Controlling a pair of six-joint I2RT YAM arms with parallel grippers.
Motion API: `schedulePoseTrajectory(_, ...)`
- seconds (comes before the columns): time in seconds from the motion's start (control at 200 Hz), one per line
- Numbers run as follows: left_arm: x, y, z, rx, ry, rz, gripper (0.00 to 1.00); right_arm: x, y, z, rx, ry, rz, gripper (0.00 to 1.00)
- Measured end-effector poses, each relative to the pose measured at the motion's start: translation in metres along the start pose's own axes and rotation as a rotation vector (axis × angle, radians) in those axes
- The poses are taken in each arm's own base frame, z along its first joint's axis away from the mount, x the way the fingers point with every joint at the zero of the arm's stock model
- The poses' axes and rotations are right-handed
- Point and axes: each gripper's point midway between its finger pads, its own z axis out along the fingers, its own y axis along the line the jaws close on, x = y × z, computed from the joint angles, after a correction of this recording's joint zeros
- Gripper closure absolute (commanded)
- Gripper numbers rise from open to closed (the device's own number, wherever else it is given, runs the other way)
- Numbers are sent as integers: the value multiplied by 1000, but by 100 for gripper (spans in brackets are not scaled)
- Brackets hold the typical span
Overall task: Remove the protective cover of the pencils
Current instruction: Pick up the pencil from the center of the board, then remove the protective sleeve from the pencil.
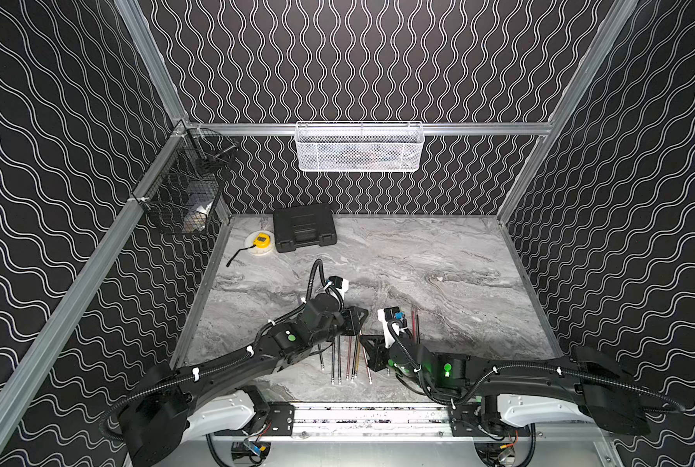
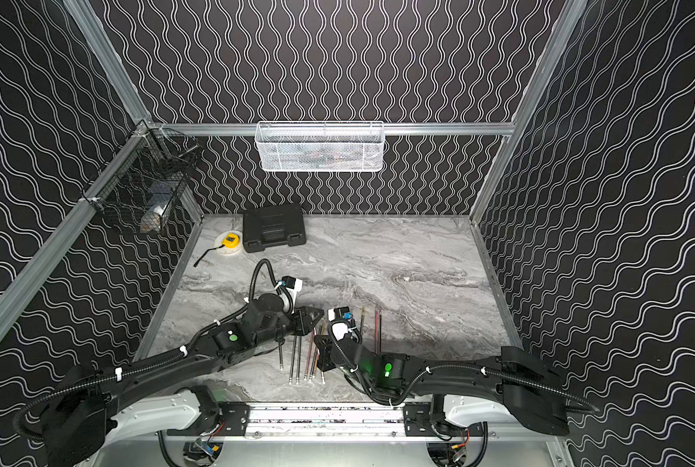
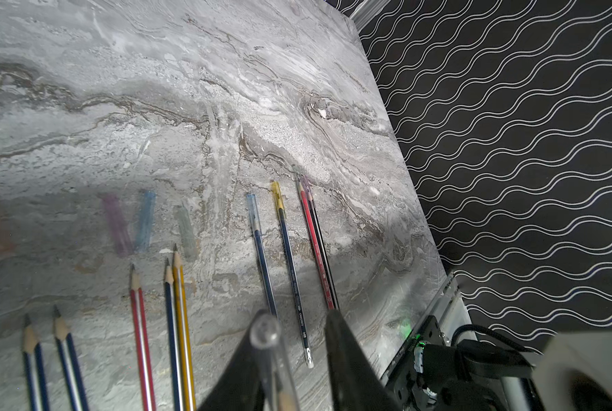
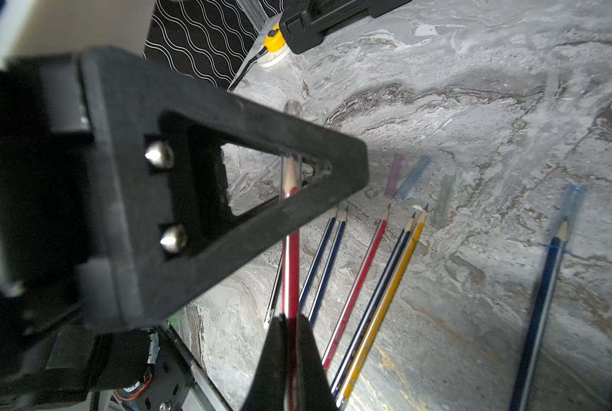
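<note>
Lying on table (image 1: 459, 263): loose pencils (image 1: 339, 356), between both grippers.
Right gripper (image 4: 291, 318): clamped on red pencil (image 4: 290, 270) (tip toward the other arm).
Left gripper (image 3: 297, 315): fingers flank its clear cover (image 3: 265, 332); pinch unclear.

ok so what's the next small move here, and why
Probably close the left claw firmly on the clear cap: the cap sits inside the claw with a gap showing on one side. The right claw is shut on the red pencil, so the cap could then be pulled off.
</note>
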Motion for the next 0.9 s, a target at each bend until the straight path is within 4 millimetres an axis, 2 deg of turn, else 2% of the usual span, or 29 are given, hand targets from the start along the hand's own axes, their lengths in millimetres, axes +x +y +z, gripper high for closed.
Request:
schedulePoseTrajectory(0.3, 0, 2, -4, -11, -3, -6, 84, 0, 1, 1, -2, -1, 0, 100)
schedulePoseTrajectory(0.43, -1, 1, -4, -6, -8, -19, 85, 0, 1, 0, -3, -2, 1, 75)
schedulePoseTrajectory(0.605, -1, 3, -4, -15, -12, -20, 85, 1, 0, 2, 7, 2, -4, 61)
schedulePoseTrajectory(0.791, -1, 3, -4, -16, -11, -20, 86, 3, 1, 8, 18, 11, -11, 58)
schedulePoseTrajectory(0.896, -1, 4, -4, -16, -11, -20, 86, 4, 3, 13, 22, 15, -21, 65)
